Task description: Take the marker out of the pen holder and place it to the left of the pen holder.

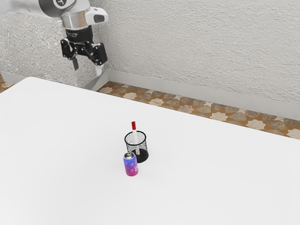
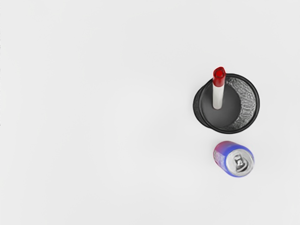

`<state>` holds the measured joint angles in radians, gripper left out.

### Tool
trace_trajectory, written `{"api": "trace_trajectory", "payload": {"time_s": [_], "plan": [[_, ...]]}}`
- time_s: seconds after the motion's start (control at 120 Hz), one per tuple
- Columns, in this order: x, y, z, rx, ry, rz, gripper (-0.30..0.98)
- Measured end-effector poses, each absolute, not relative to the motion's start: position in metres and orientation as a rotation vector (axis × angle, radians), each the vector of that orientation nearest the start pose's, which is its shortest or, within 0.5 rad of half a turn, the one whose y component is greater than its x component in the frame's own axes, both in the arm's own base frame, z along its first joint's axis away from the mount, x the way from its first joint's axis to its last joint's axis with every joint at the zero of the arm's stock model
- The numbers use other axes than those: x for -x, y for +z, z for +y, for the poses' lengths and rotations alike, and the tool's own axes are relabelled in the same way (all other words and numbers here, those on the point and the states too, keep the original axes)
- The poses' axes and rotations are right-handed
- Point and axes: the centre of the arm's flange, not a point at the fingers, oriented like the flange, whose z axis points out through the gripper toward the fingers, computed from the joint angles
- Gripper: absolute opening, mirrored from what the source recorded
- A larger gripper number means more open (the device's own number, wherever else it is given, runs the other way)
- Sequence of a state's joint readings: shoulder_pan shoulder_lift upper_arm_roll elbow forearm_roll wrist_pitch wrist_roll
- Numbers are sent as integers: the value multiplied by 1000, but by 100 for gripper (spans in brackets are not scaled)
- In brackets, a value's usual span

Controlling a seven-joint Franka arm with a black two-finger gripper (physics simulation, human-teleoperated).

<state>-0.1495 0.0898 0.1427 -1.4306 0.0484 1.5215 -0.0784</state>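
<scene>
One marker (image 2: 218, 97) is stood in the cup (image 2: 249, 101), w/ its red cap (image 2: 219, 77) poking out. The claw (image 1: 86, 68) is spread open & empty. It should be lowered slowly over the cap, gently squeezed, then lifted straight up (the can (image 2: 226, 152) mustn't be bumped, btw).

Bright, even light washes my table (image 1: 70, 140) nearly white; I see silvery glints inside the pen holder (image 2: 248, 101) and on the can (image 2: 232, 151).

No legible txt — can (image 1: 131, 165), arm (image 1: 47, 6) marks unclear
</scene>
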Motion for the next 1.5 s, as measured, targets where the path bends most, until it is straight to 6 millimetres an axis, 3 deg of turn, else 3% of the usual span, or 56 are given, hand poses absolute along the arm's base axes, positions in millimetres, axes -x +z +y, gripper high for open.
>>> {"api": "trace_trajectory", "payload": {"time_s": [0.133,0.217,0.267,0.383,0.508,0.642,0.767,0.833,0.942,1.058,1.267,1.5], "plan": [[-573,645,-3,3082,-30,-118,69],[-579,633,-2,3079,-2,-124,69],[-590,613,-2,3077,40,-131,69],[-625,542,1,3087,161,-165,69],[-649,472,3,3091,254,-195,69],[-663,428,16,3108,288,-263,69],[-671,428,15,3143,241,-288,69],[-688,432,8,3177,182,-297,69],[-704,422,4,3218,166,-321,69],[-712,392,-1,3245,211,-340,69],[-714,372,-7,3249,222,-325,69],[-706,366,-19,3243,267,-271,69]]}}
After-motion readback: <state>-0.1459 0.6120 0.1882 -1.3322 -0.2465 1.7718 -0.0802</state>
